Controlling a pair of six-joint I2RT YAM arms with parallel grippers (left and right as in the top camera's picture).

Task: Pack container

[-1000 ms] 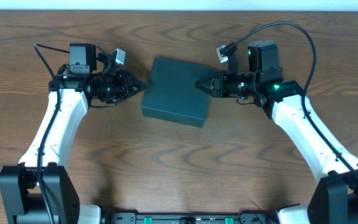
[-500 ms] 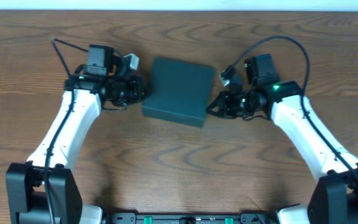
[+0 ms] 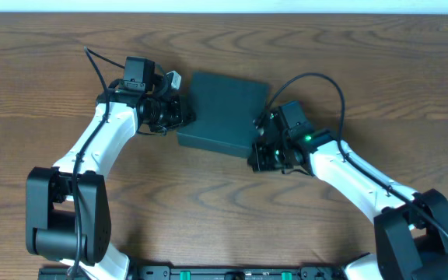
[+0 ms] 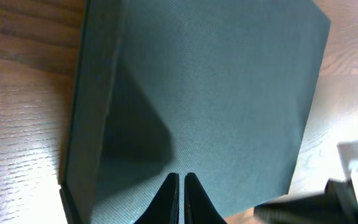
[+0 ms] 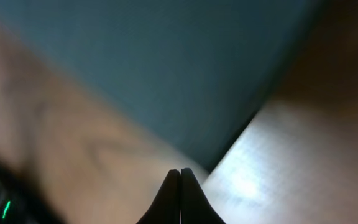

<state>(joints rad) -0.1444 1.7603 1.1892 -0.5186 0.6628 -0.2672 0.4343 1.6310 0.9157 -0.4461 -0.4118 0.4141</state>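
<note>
- The left fingers (image 4: pixel 180 179), clenched on nothing, pointed right, their tips over the left edge of the container (image 3: pixel 224 109). I could not tell whether they touched the lid or hung just above it.
- The container lay closed in the middle of the bench (image 3: pixel 379 47), roughly square and slightly turned, with no clear long axis.
- The right fingers (image 5: pixel 180 177), also clenched and empty, aimed at its near right corner from just beside it.
- Both arms were about equally near.
- A second earlier the left fingers stood apart from the container and the right ones were at its right edge. The container itself had not moved.

The arms (image 3: pixel 103 140) are white with black joints (image 3: pixel 57 214), black cables (image 3: pixel 309 75) and a green light (image 3: pixel 308 140).
</note>
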